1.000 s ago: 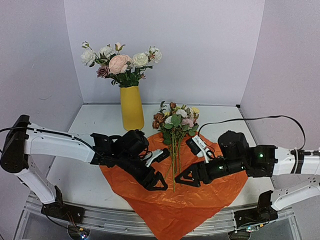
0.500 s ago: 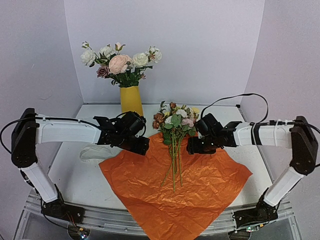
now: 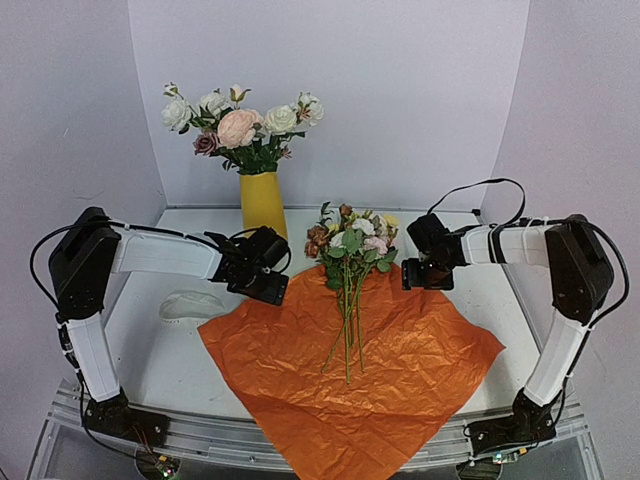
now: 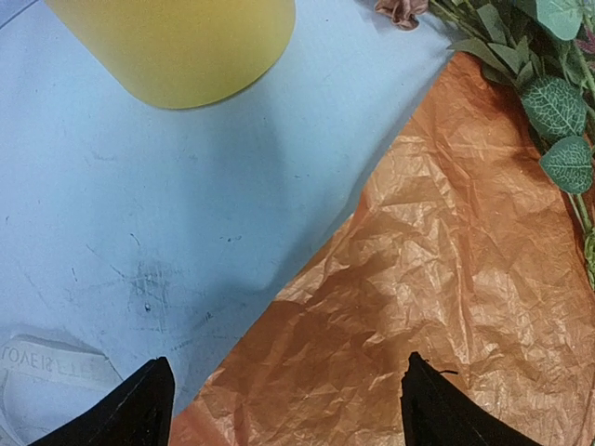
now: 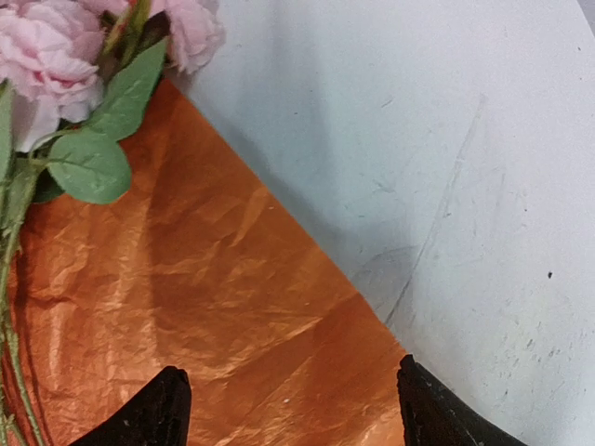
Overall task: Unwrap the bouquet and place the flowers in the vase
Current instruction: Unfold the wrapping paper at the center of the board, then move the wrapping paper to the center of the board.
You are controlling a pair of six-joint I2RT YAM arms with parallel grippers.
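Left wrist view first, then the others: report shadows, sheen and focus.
Left wrist: a broad soft shadow crosses the table below the vase; the paper shows crisp crinkles with mild sheen. Right wrist: the flowers are slightly soft; faint shadow beside the paper's edge. Top external: even light, no glare.

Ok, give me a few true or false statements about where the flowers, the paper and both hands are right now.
The orange paper lies spread flat on the table. True.
The flowers stand in the yellow vase. False: they lie on the paper, and the vase holds a rose bunch.
The left hand is open and empty. True.
The right hand grips a flower stem. False: it is open, holding nothing.
The cream ribbon is tied around the stems. False: it lies loose on the table beside the paper.
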